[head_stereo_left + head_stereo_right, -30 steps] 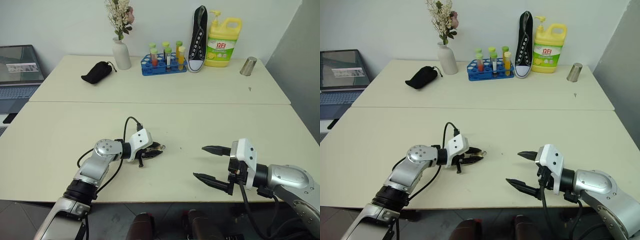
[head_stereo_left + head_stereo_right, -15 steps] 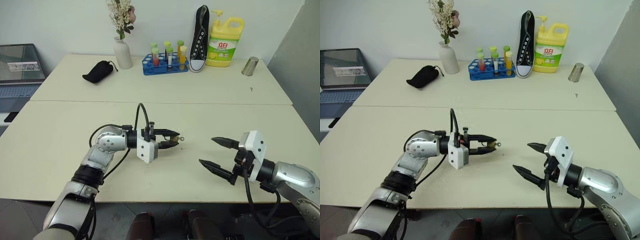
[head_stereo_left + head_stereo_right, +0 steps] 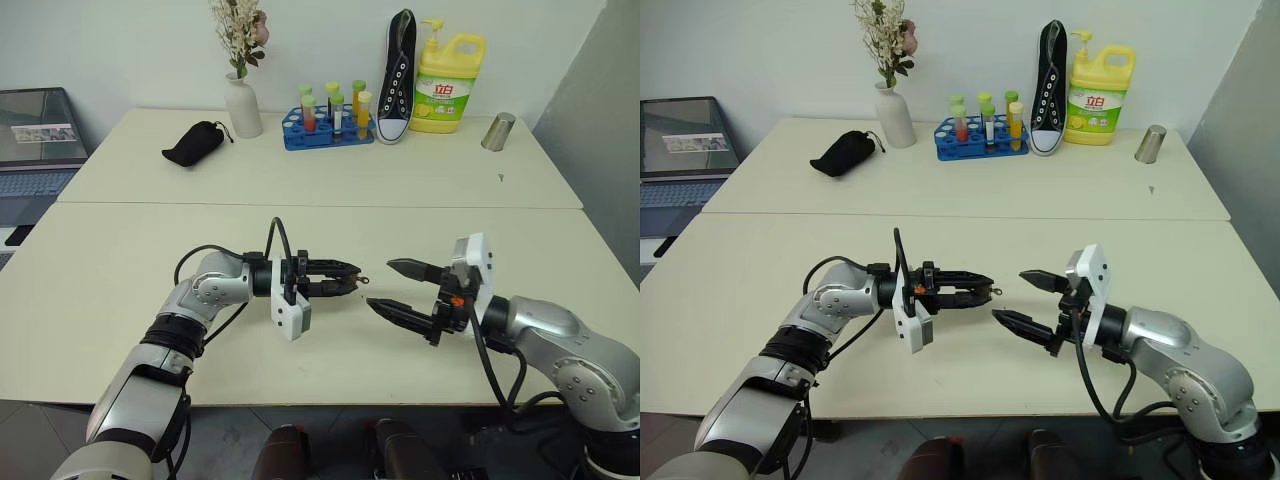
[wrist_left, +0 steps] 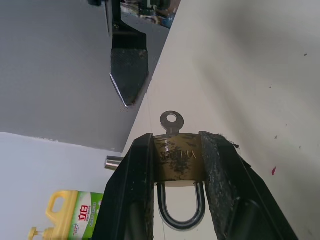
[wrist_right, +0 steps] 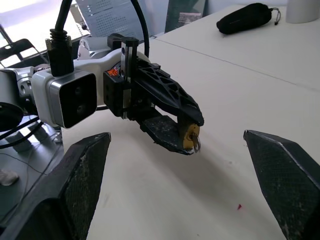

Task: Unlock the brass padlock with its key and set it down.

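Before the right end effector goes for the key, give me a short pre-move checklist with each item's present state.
1. Brass padlock clamped between the left end effector's fingers, off the table: ok.
2. Key seated in the padlock, its bow sticking out past the fingertips: ok.
3. Right end effector open wide enough for the key: ok.
4. Right end effector facing the key with a gap between them: ok.
5. Shackle closed in the body: ok, not yet unlocked.
6. Key bow lined up with the gap between the right fingertips: ok.

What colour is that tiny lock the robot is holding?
The padlock is golden brass with a silvery shackle; the left wrist view shows it best.
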Motion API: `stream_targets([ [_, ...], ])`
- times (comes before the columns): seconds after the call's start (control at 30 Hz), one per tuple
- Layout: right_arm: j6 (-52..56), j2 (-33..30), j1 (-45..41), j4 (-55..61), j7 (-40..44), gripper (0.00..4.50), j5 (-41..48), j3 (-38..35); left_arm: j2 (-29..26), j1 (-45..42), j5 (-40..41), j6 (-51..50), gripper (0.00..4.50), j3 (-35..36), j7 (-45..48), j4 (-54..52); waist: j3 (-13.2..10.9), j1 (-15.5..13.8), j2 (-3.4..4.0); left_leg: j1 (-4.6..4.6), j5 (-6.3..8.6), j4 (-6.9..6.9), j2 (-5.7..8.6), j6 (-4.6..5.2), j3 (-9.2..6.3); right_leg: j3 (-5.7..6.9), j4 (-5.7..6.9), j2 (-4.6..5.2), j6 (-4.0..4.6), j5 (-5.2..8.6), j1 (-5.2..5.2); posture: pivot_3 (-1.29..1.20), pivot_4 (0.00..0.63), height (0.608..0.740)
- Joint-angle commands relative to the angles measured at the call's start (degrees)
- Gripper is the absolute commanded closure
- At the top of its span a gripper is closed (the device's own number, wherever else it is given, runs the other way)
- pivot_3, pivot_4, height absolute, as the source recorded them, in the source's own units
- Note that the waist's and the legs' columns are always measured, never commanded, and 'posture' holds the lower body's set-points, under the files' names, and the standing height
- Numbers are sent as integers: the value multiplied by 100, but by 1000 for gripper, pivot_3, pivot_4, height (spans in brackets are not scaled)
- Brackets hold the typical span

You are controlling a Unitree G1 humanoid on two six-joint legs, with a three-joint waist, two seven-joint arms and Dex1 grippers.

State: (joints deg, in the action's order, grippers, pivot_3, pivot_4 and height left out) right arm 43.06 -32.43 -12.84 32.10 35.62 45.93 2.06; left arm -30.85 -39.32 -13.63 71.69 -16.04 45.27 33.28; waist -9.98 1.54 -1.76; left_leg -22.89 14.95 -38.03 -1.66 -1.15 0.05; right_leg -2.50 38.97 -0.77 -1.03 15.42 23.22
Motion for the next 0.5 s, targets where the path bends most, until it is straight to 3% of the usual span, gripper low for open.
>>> stream_targets([
  [0.03,-6,65,-230,-191,172,0,-12,86,-104,-60,51,39,3526,-61,-226,-281,0,0,0,-1,0,0,0,0,-1,1,0,0,2,-1,0,0,150,740],
  [0.37,171,86,-728,-855,652,0,-42,261,-321,92,67,-71,3526,-238,-402,-557,0,0,1,0,0,0,-1,0,-2,4,1,2,19,-11,1,0,150,740],
  [0.5,216,91,-750,-894,731,996,-46,281,-349,115,50,-116,3526,-259,-462,-614,0,1,1,0,0,0,0,0,-1,3,1,2,19,-11,1,0,150,740],
])
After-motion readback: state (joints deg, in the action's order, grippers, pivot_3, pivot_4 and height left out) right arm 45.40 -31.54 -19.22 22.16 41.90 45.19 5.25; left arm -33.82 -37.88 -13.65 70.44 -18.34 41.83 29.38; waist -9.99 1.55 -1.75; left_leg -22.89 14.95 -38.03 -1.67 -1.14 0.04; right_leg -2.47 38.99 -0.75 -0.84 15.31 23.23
